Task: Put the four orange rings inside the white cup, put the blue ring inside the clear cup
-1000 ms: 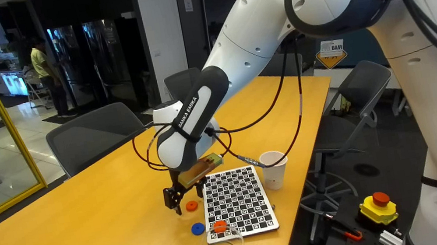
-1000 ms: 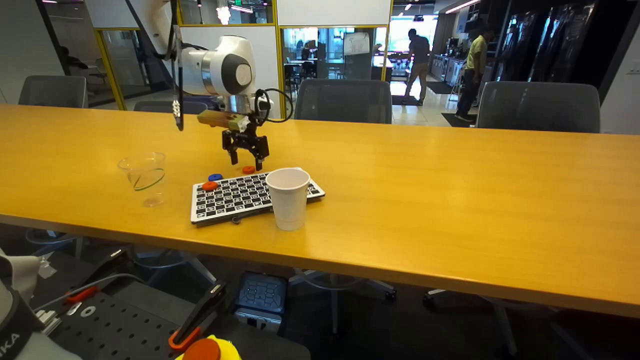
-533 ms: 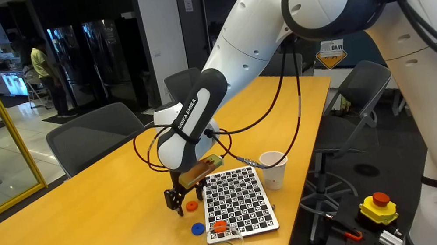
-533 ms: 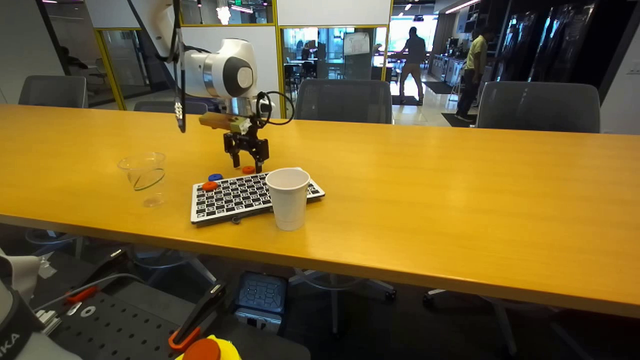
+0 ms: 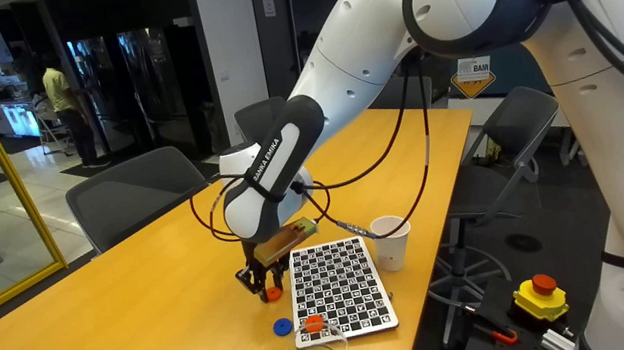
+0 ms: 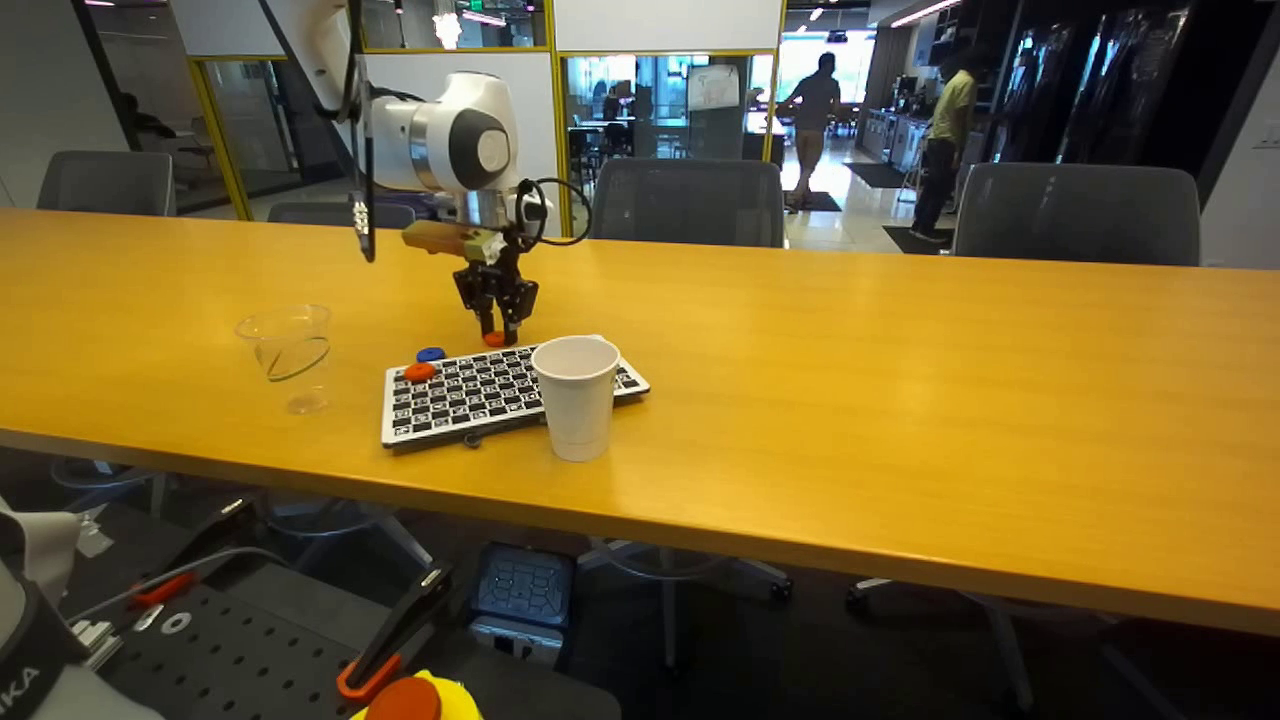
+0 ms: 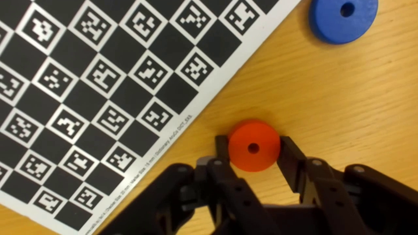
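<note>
your gripper [image 7: 254,147] pinches an orange ring [image 7: 254,135] from both sides, low at the surface [image 7: 333,104]. the white cup [image 6: 577,405] stands across the checkered board [image 5: 340,287] from it, so you should probably lift first. both exterior views show that cup; the wrist view doesn't, but shows both fingers [image 7: 292,163] touching the ring.

In an exterior view, cup [image 6: 291,358] left of board [image 6: 475,402], another cup [image 6: 577,402] before it, ring [image 6: 420,372] atop, two rings [image 6: 430,354] behind.
</note>
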Available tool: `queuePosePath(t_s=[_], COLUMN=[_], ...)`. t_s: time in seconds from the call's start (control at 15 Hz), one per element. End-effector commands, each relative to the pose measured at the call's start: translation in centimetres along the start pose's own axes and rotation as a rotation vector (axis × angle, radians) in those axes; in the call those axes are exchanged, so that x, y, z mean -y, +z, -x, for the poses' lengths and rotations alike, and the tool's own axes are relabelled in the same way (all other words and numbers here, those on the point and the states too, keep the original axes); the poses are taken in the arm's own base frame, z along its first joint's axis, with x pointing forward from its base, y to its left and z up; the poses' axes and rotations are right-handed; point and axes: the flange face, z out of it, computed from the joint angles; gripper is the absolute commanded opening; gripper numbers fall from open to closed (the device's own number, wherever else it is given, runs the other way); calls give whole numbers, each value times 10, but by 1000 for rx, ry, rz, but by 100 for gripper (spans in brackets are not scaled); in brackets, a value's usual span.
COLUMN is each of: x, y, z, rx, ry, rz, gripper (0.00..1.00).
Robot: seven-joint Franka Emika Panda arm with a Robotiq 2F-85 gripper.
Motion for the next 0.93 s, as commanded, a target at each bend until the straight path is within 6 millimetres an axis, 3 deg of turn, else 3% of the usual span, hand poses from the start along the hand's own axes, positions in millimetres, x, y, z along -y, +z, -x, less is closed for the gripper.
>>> queuePosePath(t_s=[0.0, 0.13, 0.4, 0.67, 0.87], x=[-1, -6, -45, -93, -126], y=[-3, -12, -49, -86, -103], z=[-3, 0, 19, 54, 85], rx=[-7, -15, -63, -105, -118], ry=[11, 24, 71, 148, 209], rz=[-18, -20, -27, -19, -13], gripper=[18, 18, 18, 18, 18])
